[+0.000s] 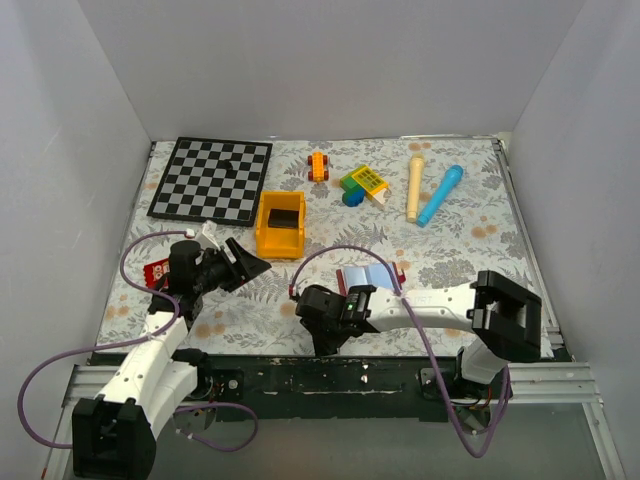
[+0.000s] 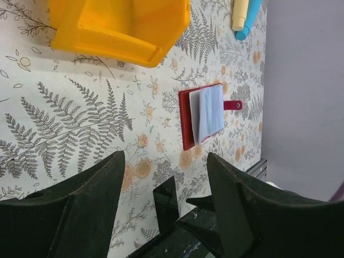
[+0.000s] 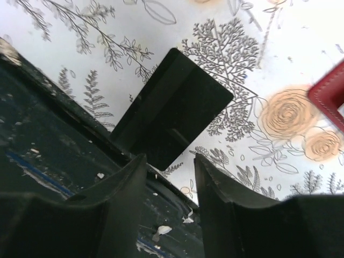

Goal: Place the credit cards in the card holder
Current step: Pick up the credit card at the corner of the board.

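**Right gripper at 1 credit card, near table edge**

Right gripper [image 3: 169,158] fills the bottom of its wrist view. Its 2 black fingers [image 3: 115,204] stand apart, with a clear gap between them, clamped on nothing. 1 black credit card [image 3: 172,107] lies just beyond the fingertips, and its near corner reaches into the gap. Cannot tell whether either finger touches it. The card sits at the near edge of the floral table [image 3: 258,64], its lower edge against the dark rail [image 3: 48,140].

Card holder [image 1: 368,277] lies open on the table, pale blue pockets up and snap tab [image 2: 232,105] sticking out to one side. In the top view it is near the right gripper, just beyond it and to its right. It is apart from the card, and only its red corner shows at the right edge of the right wrist view.

Left gripper [image 2: 165,161] hangs above the table with its jaws wide apart and nothing between them. It is well apart from the holder, on the left side.

Yellow bin [image 1: 281,225] stands beyond both grippers, with the chessboard [image 1: 212,180] to its left.
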Robot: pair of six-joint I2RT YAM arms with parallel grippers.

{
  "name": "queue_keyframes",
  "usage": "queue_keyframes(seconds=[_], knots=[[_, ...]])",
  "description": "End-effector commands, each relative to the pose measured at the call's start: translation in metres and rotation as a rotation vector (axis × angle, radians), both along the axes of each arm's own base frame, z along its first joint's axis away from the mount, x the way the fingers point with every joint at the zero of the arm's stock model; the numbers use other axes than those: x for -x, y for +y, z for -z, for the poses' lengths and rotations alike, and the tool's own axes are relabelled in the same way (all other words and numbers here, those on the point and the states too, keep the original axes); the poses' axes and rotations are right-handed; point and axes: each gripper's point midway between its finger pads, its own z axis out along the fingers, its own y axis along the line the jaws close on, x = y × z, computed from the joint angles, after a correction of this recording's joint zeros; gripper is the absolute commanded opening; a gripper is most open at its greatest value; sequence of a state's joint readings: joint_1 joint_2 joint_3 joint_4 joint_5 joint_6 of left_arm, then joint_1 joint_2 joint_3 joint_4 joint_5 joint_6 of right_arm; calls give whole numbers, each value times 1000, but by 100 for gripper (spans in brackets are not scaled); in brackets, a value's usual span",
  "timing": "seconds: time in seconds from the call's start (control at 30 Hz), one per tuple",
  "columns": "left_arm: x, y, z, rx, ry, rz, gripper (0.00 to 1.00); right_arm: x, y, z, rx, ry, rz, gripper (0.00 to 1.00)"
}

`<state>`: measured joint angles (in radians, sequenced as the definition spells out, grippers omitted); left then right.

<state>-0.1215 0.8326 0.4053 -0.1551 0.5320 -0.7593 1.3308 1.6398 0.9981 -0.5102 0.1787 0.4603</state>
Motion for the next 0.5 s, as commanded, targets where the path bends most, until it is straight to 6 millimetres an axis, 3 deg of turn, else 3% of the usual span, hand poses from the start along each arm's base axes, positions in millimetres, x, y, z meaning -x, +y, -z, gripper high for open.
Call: queue_keyframes(seconds=[0.0,0.17,0.47], knots=[[-4,-1,-22,12,-61,9,62,-12,3,-32,-79,-91,17,55],[-4,-2,-22,22,-58,8,62,-15,14,-36,-70,-97,5,75],[-3,1,-21,7,-60,1,63,15,39,-16,-8,-105,-107,85]])
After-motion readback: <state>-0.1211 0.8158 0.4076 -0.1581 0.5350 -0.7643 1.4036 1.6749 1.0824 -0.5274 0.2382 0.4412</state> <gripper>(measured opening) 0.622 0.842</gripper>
